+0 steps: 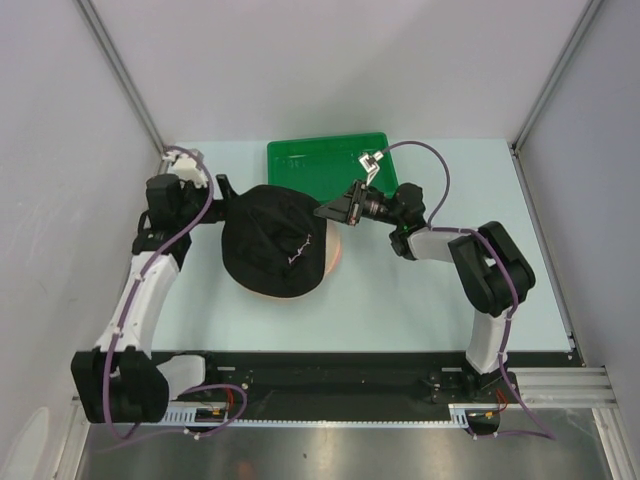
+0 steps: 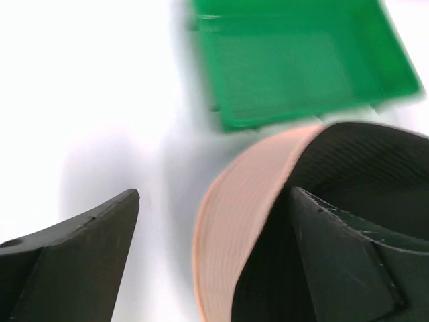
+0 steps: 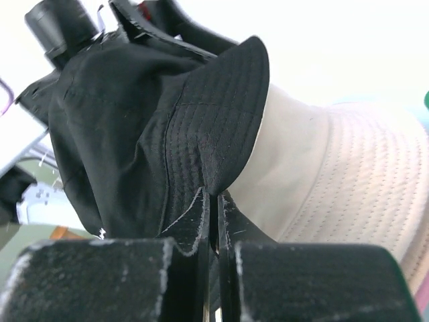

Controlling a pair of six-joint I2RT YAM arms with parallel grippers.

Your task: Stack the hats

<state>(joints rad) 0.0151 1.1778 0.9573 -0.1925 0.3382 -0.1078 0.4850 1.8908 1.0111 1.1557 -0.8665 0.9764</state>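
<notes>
arms [image 1: 140, 290]: white links, black joints | cables [image 1: 441, 166]: purple | left tool [image 2: 214, 193]: black

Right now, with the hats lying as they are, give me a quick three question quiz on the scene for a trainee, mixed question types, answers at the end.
1. What colour is the top hat? A pink, B black, C beige.
2. True or false: the left tool is clamped on the green tray.
3. Fill in: the right tool is shut on the top hat's ____.
Key: 1 B. 2 False: it stands open, apart from the tray. 3 brim.
</notes>
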